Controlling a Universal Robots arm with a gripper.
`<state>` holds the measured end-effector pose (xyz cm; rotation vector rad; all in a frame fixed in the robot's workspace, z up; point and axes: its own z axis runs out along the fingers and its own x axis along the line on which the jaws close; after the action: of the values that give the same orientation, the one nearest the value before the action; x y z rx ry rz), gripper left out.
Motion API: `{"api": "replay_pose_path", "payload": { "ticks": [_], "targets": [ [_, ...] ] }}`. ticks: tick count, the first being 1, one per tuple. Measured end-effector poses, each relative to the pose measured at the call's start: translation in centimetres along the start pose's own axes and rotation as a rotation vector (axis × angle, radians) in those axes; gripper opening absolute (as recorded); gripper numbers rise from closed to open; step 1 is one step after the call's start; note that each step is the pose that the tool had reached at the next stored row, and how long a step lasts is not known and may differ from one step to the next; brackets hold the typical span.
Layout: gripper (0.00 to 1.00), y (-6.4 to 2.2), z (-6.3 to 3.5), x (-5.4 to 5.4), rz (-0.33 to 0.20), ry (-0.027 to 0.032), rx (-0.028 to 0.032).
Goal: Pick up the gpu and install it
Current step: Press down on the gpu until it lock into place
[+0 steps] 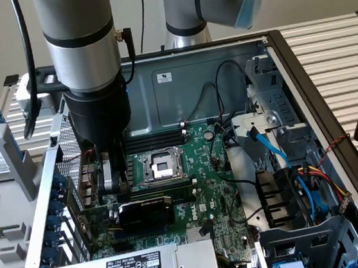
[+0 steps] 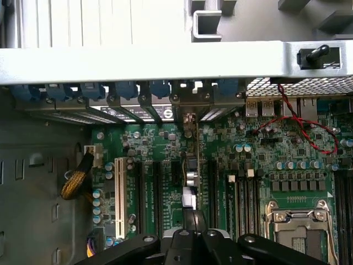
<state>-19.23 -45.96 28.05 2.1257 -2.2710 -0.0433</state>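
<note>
The open case (image 1: 300, 62) holds the motherboard (image 1: 205, 195), with the CPU socket (image 1: 162, 165) just beside the arm (image 1: 86, 60). The gripper (image 2: 188, 221) is closed and empty by the gpu (image 1: 146, 212), which stands on edge among the slots near the case's rear edge, cables (image 1: 285, 160) crowding the opposite side.

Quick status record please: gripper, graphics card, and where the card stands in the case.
gripper: down inside the open computer case, jaws shut and empty by the graphics card
graphics card: upright on its edge over the motherboard slots, near the processor socket
fully seated: cannot tell
</note>
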Motion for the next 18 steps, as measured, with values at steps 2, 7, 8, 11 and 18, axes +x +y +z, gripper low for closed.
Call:
{"api": "replay_pose_path", "payload": {
  "ticks": [2, 7, 8, 11, 18],
  "targets": [
    [0.11, 0.02, 0.08, -0.05, 0.0, -0.0001, 0.0036],
    [0.11, 0.31, 0.3, -0.18, 0.0, -0.0009, 0.015],
    [0.11, 0.33, 0.34, -0.2, 0.0, -0.001, 0.0158],
    [0.11, 0.34, 0.5, -0.27, 0.0, -0.0013, 0.0179],
    [0.11, 0.48, 0.86, -0.35, 0.0, -0.0015, 0.0188]
  ]
}}
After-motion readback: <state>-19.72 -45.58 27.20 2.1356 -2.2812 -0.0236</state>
